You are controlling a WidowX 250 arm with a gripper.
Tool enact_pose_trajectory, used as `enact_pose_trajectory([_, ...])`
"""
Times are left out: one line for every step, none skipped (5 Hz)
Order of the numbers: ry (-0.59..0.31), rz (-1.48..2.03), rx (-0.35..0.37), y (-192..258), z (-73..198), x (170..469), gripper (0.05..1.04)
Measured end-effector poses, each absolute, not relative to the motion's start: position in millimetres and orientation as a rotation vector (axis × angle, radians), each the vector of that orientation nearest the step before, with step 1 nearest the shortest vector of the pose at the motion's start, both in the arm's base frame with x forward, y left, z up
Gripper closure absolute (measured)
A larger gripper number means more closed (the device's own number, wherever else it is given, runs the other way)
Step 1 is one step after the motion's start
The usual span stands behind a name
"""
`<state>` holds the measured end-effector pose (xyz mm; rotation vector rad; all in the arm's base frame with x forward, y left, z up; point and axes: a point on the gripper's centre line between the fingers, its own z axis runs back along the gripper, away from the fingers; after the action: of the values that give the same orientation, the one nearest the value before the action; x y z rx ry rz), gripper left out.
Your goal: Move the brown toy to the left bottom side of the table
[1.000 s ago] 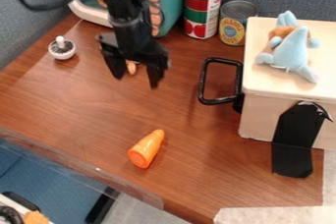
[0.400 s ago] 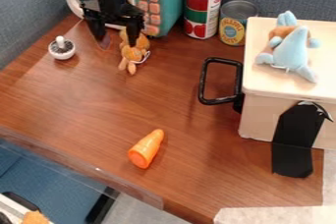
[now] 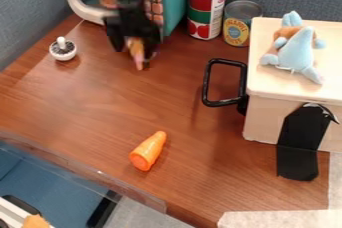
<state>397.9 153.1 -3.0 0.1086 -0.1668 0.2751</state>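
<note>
The black gripper [image 3: 135,56] hangs near the back of the table, in front of the teal toy microwave. Its two fingers stand apart, open. Between them shows the brown toy [image 3: 137,51], small and orange-brown, its lower end pointing toward the front of the table [image 3: 93,107]. The gripper covers the toy's upper part; whether the fingers touch it I cannot tell.
The microwave [image 3: 175,2] and two cans [image 3: 206,12] stand behind. A white knob-like object [image 3: 63,49] is at left. An orange carrot [image 3: 148,151] lies near the front edge. A box [image 3: 267,117] with a black handle [image 3: 206,84] holds a blue plush [image 3: 297,52] at right.
From a second ago, the gripper went back and left, uncovering the brown toy, then came right and slightly forward over it. The carrot and the box have stayed put.
</note>
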Motion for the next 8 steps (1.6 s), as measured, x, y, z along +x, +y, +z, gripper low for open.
enact_pose_trajectory([-0.177, 0.302, 0.099, 151, -7, 395, 0.385])
enact_pose_trajectory([-0.195, 0.308, 0.094, 148, -5, 392, 0.537])
enact_pose_trajectory([-0.206, 0.327, 0.077, 145, 16, 378, 0.572])
enact_pose_trajectory([-0.280, 0.358, 0.076, 148, 67, 355, 0.574])
enact_pose_trajectory([-0.230, 0.354, 0.071, 145, 76, 309, 0.574])
enact_pose_trajectory([-0.168, 0.332, 0.062, 148, 59, 258, 0.574])
enact_pose_trajectory([-0.146, 0.332, 0.069, 156, 41, 213, 0.574])
enact_pose_trajectory([-0.155, 0.340, 0.034, 155, 6, 201, 0.574])
